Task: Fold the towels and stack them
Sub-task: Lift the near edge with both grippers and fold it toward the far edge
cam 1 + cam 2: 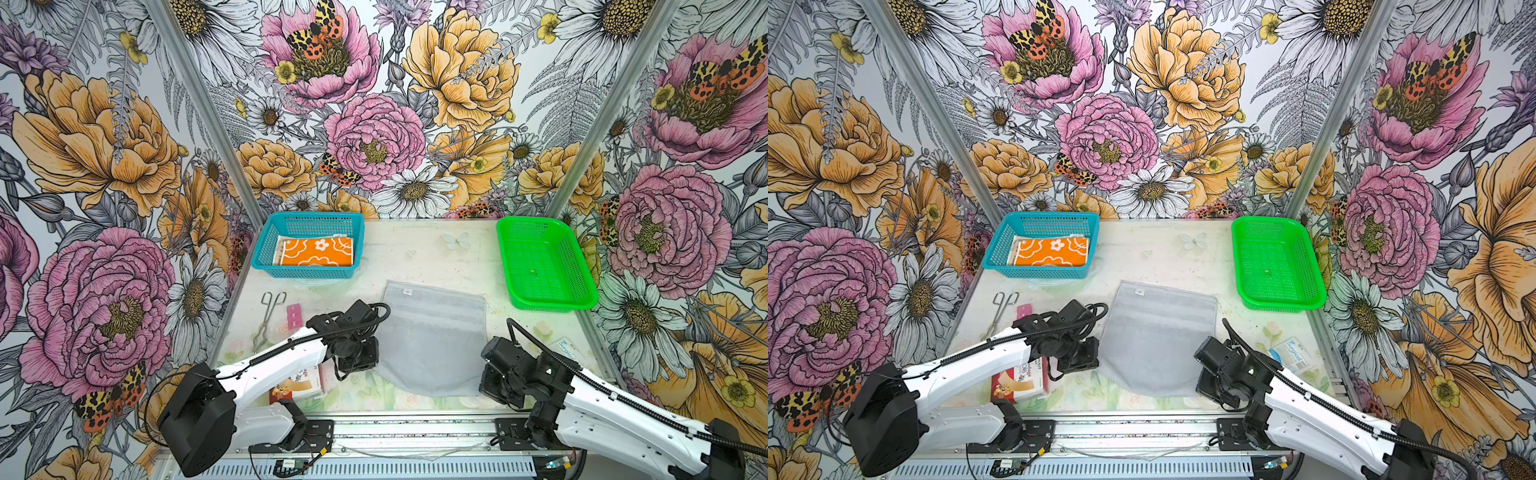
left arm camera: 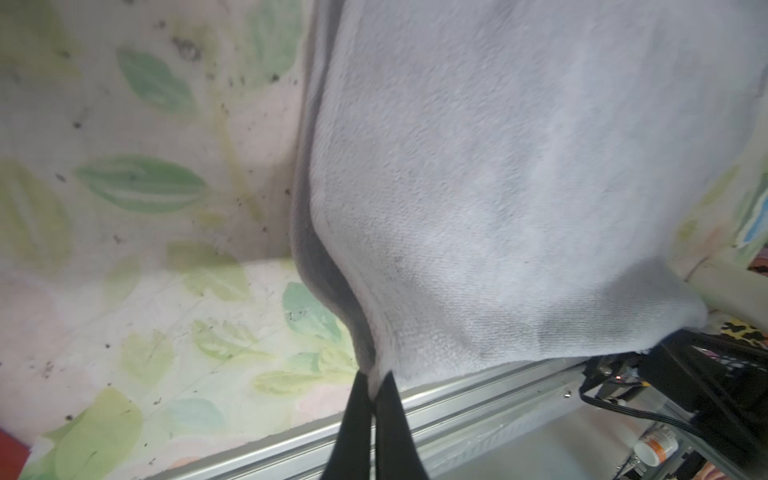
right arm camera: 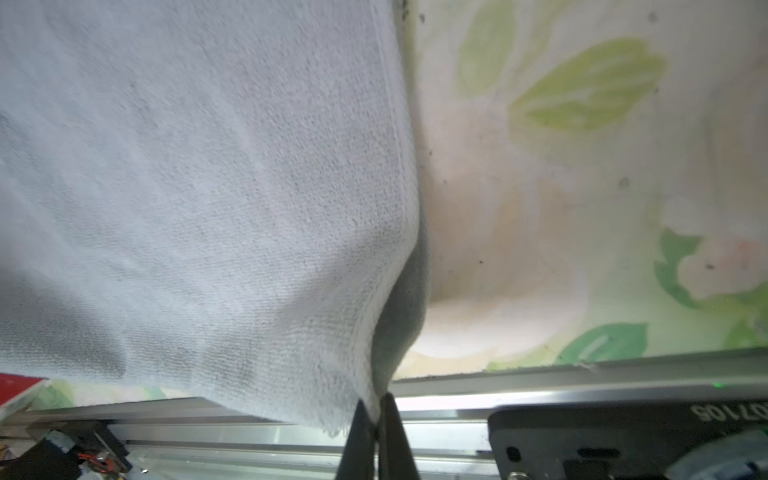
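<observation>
We see the left tool (image 2: 376,384) with its two black fingers pressed together on one near corner of the grey towel (image 2: 498,166). The right tool (image 3: 376,405) is pinching the other near corner of the same towel (image 3: 208,166). Both corners are raised off the table (image 1: 415,249), so the cloth sags between them. In both top views the far part of the grey towel (image 1: 432,332) (image 1: 1158,332) lies flat mid-table between the two arms. A small white tag (image 1: 407,291) sits by its far edge, and its print is too small for us to read.

Beside the left arm lies a red-and-white bandage box (image 1: 1021,380), where we can make out only part of the word "Bandage". Near the right arm a blue-and-white packet (image 1: 1293,353) reads "Surgical". Metal tongs (image 1: 268,316) and a small pink card (image 1: 294,313) lie on the left side of the table.

At the far left stands the blue basket (image 1: 307,216). It holds the folded orange towel (image 1: 316,251) with white flowers, resting on the cream towel (image 1: 279,249), of which only an edge shows. At the far right the green basket (image 1: 552,306) holds nothing but a tiny speck (image 1: 532,271) that we cannot identify.
</observation>
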`<state>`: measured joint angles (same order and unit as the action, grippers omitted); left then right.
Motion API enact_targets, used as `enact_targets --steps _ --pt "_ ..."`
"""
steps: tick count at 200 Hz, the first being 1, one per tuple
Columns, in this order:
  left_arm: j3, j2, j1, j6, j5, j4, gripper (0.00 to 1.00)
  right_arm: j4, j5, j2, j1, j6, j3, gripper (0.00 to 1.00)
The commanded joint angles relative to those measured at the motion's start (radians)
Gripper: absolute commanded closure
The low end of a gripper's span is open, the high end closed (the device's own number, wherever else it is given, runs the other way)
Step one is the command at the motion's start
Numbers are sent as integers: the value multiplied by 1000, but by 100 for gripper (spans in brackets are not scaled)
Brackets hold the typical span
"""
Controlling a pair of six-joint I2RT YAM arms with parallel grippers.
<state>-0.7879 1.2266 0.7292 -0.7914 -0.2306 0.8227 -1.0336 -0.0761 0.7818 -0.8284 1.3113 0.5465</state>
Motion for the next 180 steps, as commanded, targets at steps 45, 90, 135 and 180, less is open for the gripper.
enact_targets --steps 45,90,135,180 --pt "-172 75 -72 130 -24 -5 100 -5 43 121 251 -315 234 100" --pt "-303 179 -139 214 8 -5 100 40 25 241 427 -499 335 100" --pt "-477 321 -206 278 21 -8 100 126 -25 368 529 -605 387 100" --pt "-636 493 -238 311 25 -9 100 192 -52 524 590 -684 436 100"
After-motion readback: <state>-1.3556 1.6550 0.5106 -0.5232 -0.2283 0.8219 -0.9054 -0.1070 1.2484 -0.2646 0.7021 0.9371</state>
